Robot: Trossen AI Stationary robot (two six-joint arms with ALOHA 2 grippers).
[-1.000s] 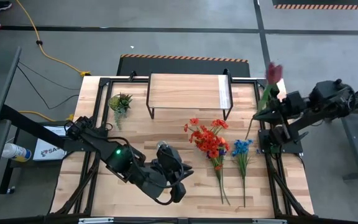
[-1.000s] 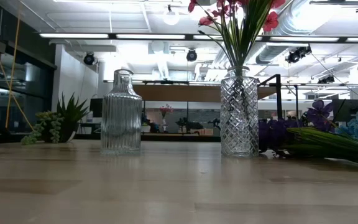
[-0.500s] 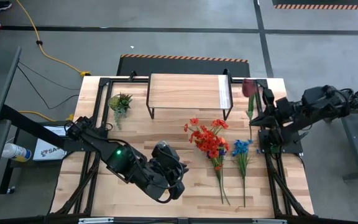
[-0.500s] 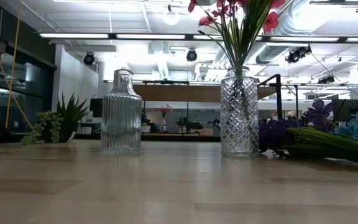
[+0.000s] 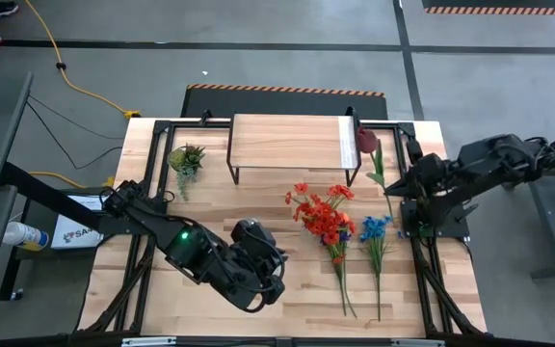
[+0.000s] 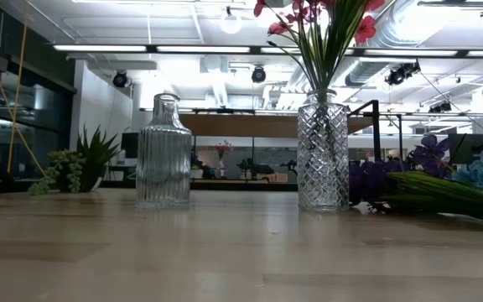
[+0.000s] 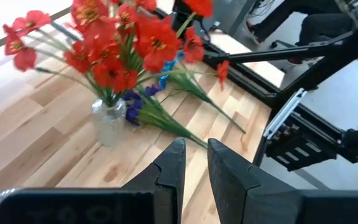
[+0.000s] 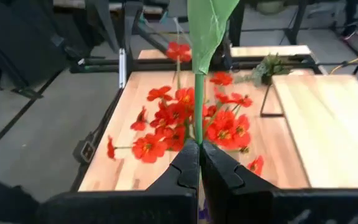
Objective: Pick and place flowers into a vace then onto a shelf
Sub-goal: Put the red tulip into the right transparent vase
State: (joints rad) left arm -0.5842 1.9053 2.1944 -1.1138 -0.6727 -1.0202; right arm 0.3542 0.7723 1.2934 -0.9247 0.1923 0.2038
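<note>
My right gripper hangs over the table's right edge, shut on a flower with a dark red bloom beside the shelf's right end. A cut-glass vase stands on the table with red flowers in it. Blue and purple flowers lie flat on the table to its right. A ribbed glass bottle vase stands empty. My left gripper hovers near the front edge, fingers slightly apart, nothing between them. My right gripper pinches the flower's thin green stem between its two fingertips. The fingers come from the table's right side, slanting down. The stem runs on past the fingertips to a green leaf and the bloom, lifted clear of the table.
A small green potted plant stands left of the shelf. The shelf's dark legs rest on the table's far part. Bare planks lie at the front left. My left arm crosses the table's front left.
My right gripper has tipped downward, and the held flower has swung with it: its bloom has gone from beyond the table's far right corner toward the left, down to the shelf's right end. The vases and the lying flowers have kept still.
</note>
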